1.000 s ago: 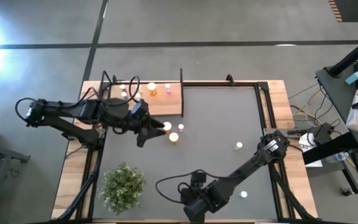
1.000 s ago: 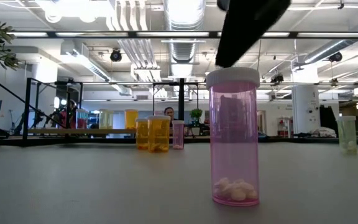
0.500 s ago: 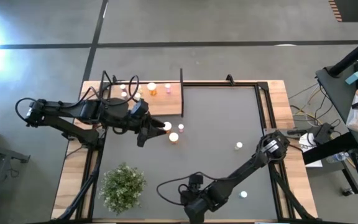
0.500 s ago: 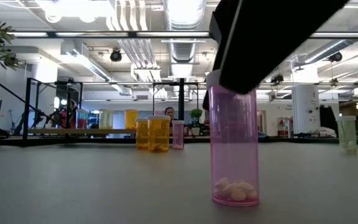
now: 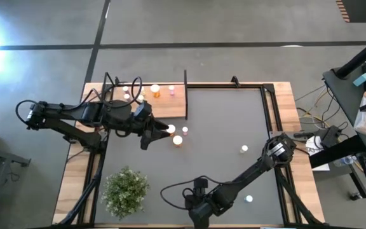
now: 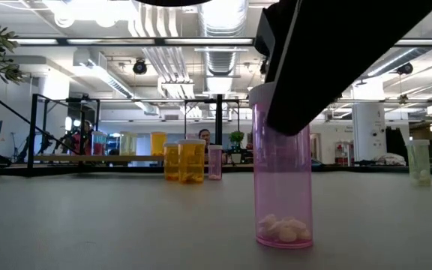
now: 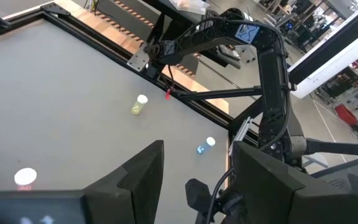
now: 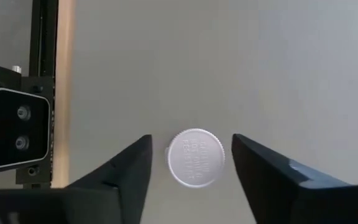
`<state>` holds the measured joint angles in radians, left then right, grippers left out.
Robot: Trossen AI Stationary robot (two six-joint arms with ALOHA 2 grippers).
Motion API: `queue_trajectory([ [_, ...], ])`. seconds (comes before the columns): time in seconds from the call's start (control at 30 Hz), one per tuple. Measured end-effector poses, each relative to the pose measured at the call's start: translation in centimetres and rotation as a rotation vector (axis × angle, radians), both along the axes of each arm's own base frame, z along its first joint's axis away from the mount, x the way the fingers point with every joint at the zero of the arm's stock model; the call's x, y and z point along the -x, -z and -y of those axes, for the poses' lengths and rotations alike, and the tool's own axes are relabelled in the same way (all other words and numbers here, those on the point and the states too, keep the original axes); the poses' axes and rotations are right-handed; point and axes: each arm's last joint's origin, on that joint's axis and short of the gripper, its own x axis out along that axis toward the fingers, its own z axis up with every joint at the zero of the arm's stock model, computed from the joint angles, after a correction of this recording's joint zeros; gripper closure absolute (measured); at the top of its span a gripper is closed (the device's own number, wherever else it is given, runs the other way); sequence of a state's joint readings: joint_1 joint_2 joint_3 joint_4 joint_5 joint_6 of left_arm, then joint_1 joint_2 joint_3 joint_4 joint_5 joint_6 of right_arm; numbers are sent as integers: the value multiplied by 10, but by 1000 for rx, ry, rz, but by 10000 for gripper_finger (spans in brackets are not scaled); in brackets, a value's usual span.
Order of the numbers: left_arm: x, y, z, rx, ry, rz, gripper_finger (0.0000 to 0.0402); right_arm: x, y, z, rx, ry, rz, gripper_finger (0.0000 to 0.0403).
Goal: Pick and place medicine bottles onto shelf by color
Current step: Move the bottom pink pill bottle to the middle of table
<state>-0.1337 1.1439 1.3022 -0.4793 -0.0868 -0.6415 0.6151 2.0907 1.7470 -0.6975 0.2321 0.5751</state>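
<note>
A pink medicine bottle (image 6: 282, 180) with a white cap (image 8: 196, 157) stands upright on the dark table near its near edge, with pills in its bottom. My right gripper (image 8: 191, 158) has come from above and is open. Its fingers stand on either side of the cap with a thin gap on each side. In the low view a finger (image 6: 313, 67) covers the cap. My left gripper (image 7: 197, 165) hovers open and empty by the shelf (image 5: 170, 105), a light-wood board at the far left that bears several bottles (image 5: 155, 90).
Loose bottles stand on the table: three by the shelf's near edge (image 5: 177, 140), one toward the right (image 5: 244, 149), one near the right arm (image 5: 249, 198). A green plant (image 5: 127, 189) sits at the near left. Black frame rails (image 5: 272, 114) run along the table's edges.
My right gripper has come down from just above the pink bottle until its fingers reach around the cap. The bottle has stayed upright in place.
</note>
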Motion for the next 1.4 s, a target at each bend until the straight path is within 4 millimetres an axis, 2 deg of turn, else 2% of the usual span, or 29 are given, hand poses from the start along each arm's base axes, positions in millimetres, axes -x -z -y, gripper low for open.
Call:
queue_trajectory([
  [0.2,0,0,0,0,-1,0,227,0,0,0,1,0,-1,256],
  [0.37,0,0,0,0,-1,0,227,0,0,0,2,1,-3,284],
  [0.53,0,0,0,0,-1,0,227,0,-1,5,13,8,-18,288],
  [0.73,0,0,0,-19,5,0,227,-3,-9,25,60,12,-55,276],
  [0.87,0,0,0,-56,17,1,227,-11,-15,47,95,6,-70,278],
  [1.0,0,0,-1,-112,34,3,227,-24,-14,77,132,13,-93,281],
  [1.23,7,-6,-2,-251,74,35,227,-39,-31,152,165,114,-126,274],
  [1.4,26,-16,-8,-348,84,72,227,-43,-25,204,148,207,-128,279],
])
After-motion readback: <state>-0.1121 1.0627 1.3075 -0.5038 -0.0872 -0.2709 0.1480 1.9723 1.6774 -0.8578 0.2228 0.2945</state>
